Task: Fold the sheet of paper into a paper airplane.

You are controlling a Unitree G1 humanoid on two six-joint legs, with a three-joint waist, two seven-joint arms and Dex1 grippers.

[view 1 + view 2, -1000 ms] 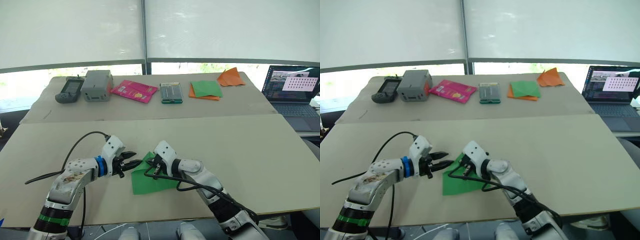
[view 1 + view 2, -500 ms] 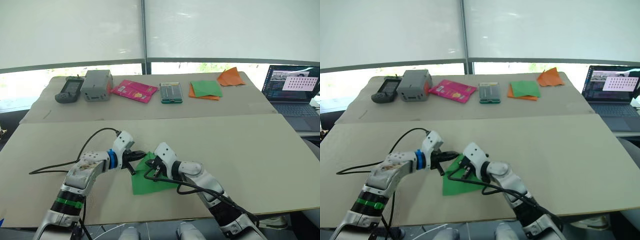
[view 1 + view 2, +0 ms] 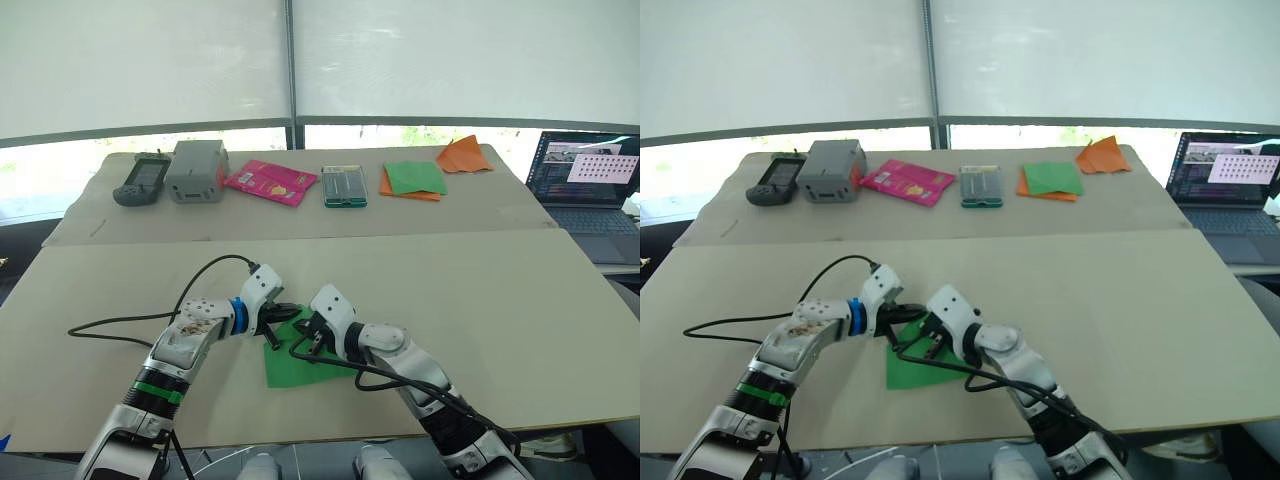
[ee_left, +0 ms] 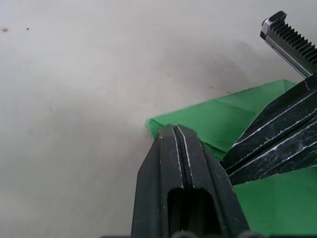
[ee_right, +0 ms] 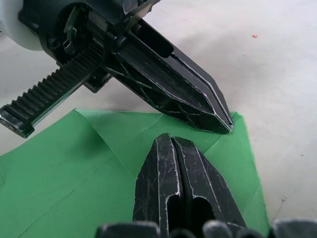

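The sheet of paper (image 3: pixel 300 368) is a bright-green creased piece lying flat on the near table. My left gripper (image 3: pixel 288 312) is shut, and its tip rests on the sheet's far corner (image 4: pixel 157 122). My right gripper (image 3: pixel 304 338) is also shut and presses down on the sheet just beside the left one. In the right wrist view the right gripper's fingers (image 5: pixel 163 173) lie on the green paper (image 5: pixel 74 163), with the left gripper's shut fingers (image 5: pixel 188 99) slanting in just beyond them. A fold line runs across the sheet between the two tips.
The far table carries a black handheld device (image 3: pixel 138 180), a grey box (image 3: pixel 195 171), a pink packet (image 3: pixel 270 182), a small green-edged case (image 3: pixel 344 186), a green-and-orange paper stack (image 3: pixel 412 180) and an orange pointed paper shape (image 3: pixel 463 155). A laptop (image 3: pixel 585 180) stands at the right.
My left gripper has moved right onto the sheet's corner and gone from open to shut. The right gripper has stayed on the paper.
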